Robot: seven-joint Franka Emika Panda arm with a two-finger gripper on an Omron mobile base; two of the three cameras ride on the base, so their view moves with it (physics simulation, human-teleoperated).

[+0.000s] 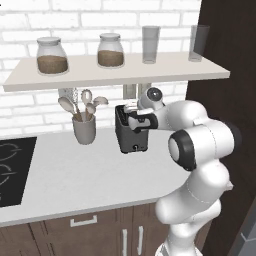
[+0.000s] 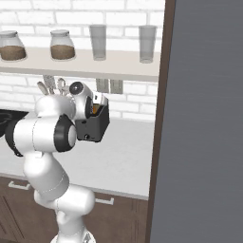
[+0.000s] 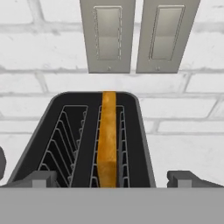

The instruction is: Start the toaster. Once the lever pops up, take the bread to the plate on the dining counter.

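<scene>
My gripper [image 3: 111, 178] hangs wide apart above the toaster [image 3: 94, 140]; the bread [image 3: 107, 140] sits inside, not yet lifted.

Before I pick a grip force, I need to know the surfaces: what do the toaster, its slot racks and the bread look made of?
The toaster looks like matte dark plastic or painted metal; its even, glare-free shell leaves that open. The slot racks look like thin pale metal wire, bent in loops. The bread looks baked: golden-orange, grainy, standing upright in one slot.
</scene>
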